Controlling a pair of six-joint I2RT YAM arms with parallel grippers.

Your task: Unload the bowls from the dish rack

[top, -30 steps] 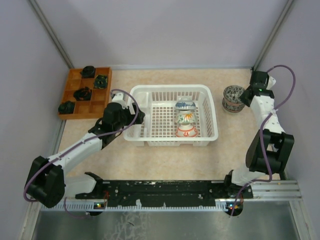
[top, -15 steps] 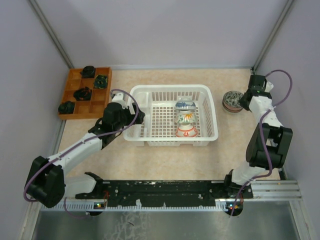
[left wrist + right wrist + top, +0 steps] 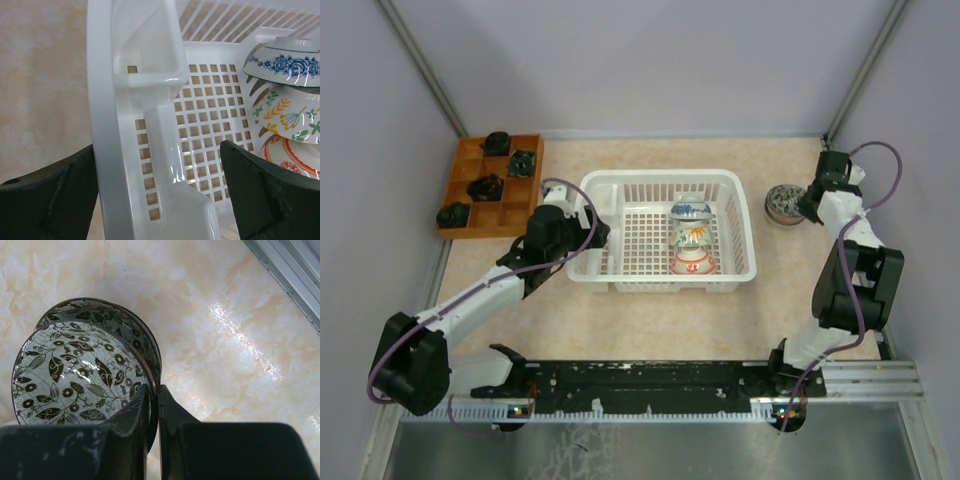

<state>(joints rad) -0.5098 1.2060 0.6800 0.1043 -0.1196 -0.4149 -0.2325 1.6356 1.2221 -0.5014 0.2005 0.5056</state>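
The white dish rack [image 3: 620,232] stands mid-table. It holds three bowls on edge in a row: blue-and-white [image 3: 691,210], white with orange and green marks [image 3: 692,236], and red-orange [image 3: 692,262]. They also show in the left wrist view [image 3: 282,65]. My left gripper [image 3: 592,232] is open and straddles the rack's left wall [image 3: 107,150]. My right gripper [image 3: 808,201] is shut on the rim of a dark leaf-patterned bowl [image 3: 75,372]. That bowl sits nested in a second, similar bowl [image 3: 132,327] on the table, right of the rack.
A brown wooden compartmented tray [image 3: 472,210] with small dark lumps lies at the back left. The back right corner post and right wall stand close behind my right arm. Bare beige tabletop [image 3: 235,325] lies beside the stacked bowls.
My right gripper has lowered the dark patterned bowl to the table area right of the rack, then held nearly still. The left arm has not moved.
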